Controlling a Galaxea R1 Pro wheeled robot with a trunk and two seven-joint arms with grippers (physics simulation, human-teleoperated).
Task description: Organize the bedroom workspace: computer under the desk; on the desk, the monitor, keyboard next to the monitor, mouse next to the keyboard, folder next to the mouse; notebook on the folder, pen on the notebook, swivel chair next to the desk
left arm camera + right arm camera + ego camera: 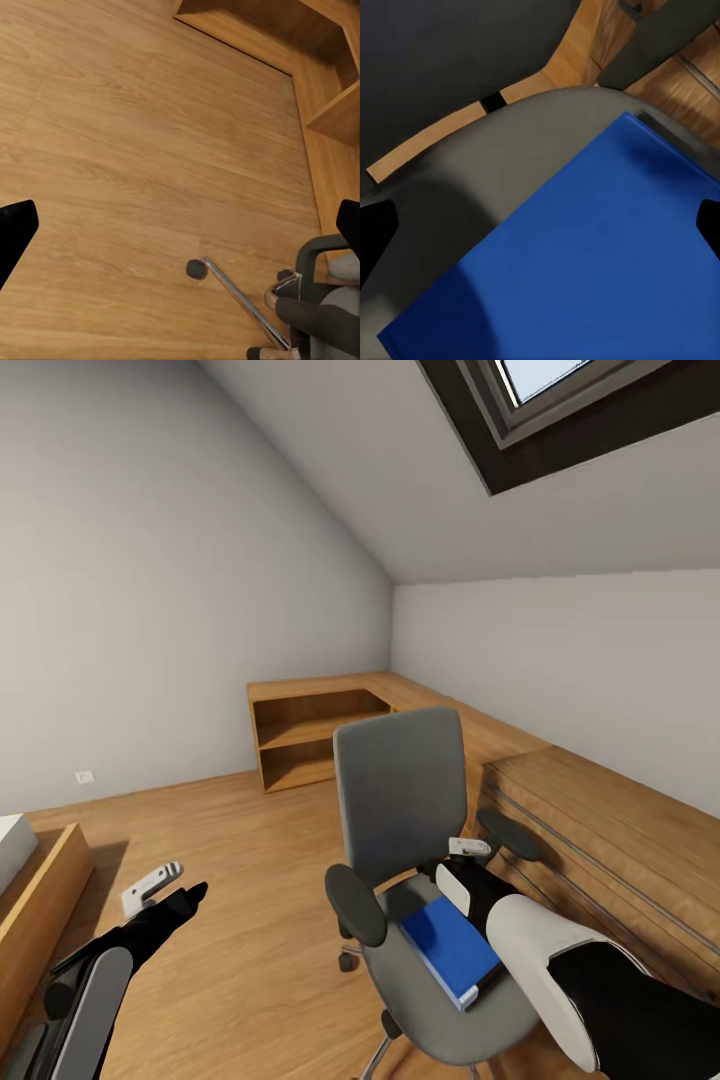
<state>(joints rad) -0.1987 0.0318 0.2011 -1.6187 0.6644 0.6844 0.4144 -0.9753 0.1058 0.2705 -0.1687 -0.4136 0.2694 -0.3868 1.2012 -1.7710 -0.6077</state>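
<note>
**Ana:** Against the far corner of the room, what is the biggest thing you see?

**Ben:** A low wooden shelf unit point(318, 732) that runs along both walls, under a sloped ceiling with a skylight point(560, 400). The wooden floor point(230, 840) spreads out in front of it. At the near left edge of the head view there is a wooden bed frame point(40, 920) with a white corner on top.

**Ana:** And the swivel chair?

**Ben:** The swivel chair point(400, 800) stands on the floor just beside the wooden unit on the right, its tall grey back upright and its black armrests out to both sides. The left wrist view catches one chrome leg and a caster point(196, 268) on the floor.

**Ana:** Where is the folder?

**Ben:** The folder point(450, 950) lies flat on the chair's seat, toward the seat's back right edge, blue face up. In the right wrist view it reaches close to the seat's rim.

**Ana:** The grippers?

**Ben:** The right gripper point(540, 225) hangs over the folder with its fingers spread wide, one dark fingertip point(373, 240) at each side of the view, gripping nothing. The left gripper point(180, 225) is over bare floor to the left of the chair, fingers likewise wide apart and empty.
</note>
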